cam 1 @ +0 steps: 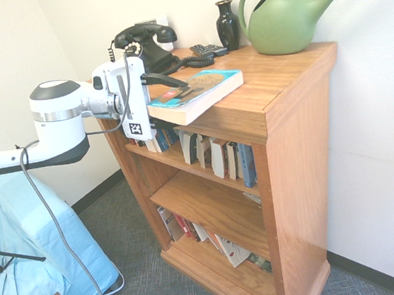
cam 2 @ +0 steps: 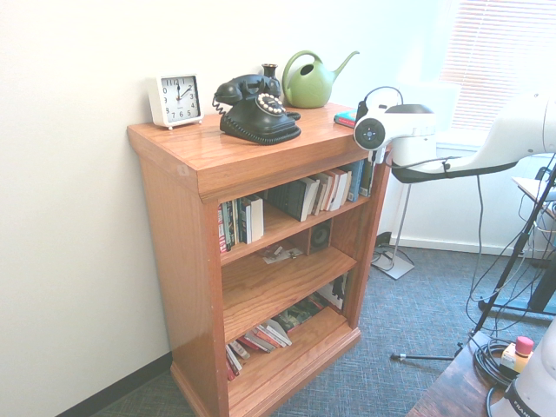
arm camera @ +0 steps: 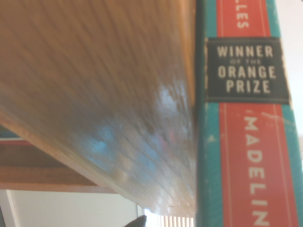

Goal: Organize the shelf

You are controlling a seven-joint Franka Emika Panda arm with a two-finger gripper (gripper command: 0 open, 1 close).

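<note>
A waist-high orange-brown wooden shelf [cam 1: 290, 119] stands against a white wall, its three tiers partly filled with books. On its thick top board sit a black rotary telephone [cam 1: 144, 45], a dark vase [cam 1: 227, 23], a green watering can [cam 1: 286, 18] and, seen from the other side, a small white clock [cam 2: 175, 99]. A teal paperback book [cam 1: 194, 94] lies flat on the top board, jutting out over the front edge. The white arm reaches in level, and its gripper [cam 1: 168, 84] sits right at that front edge. The jaws stand spread wide, one dark finger [cam 1: 164, 78] above the book's overhanging end, not pinching it. Up close, the book's red and teal spine [arm camera: 246, 118] runs alongside the wooden board.
</note>
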